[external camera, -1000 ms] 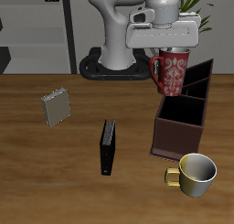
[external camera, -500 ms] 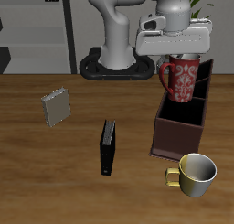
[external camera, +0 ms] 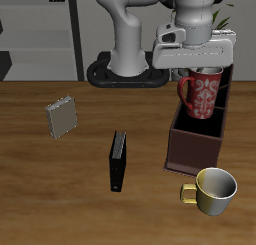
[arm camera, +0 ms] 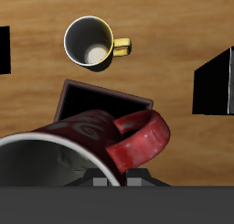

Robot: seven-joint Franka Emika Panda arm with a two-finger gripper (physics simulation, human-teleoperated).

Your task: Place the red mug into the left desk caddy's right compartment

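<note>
The gripper [external camera: 197,63] is clamped on the rim of the red mug [external camera: 200,93], which hangs over the left desk caddy [external camera: 196,139] and looks hard, smooth and breakable, so the rim seems the best hold.

A cream-yellow mug [external camera: 213,189] stands upright on the wooden worktop [external camera: 60,199] in the lower right of the exterior frame, its handle pointing toward the frame's left. A black book [external camera: 118,160] stands on edge near the frame's centre. A grey book [external camera: 61,117] stands tilted at middle left. Dark shelving [external camera: 35,34] fills the upper left background, and green plant leaves [external camera: 226,14] show at upper right.
</note>
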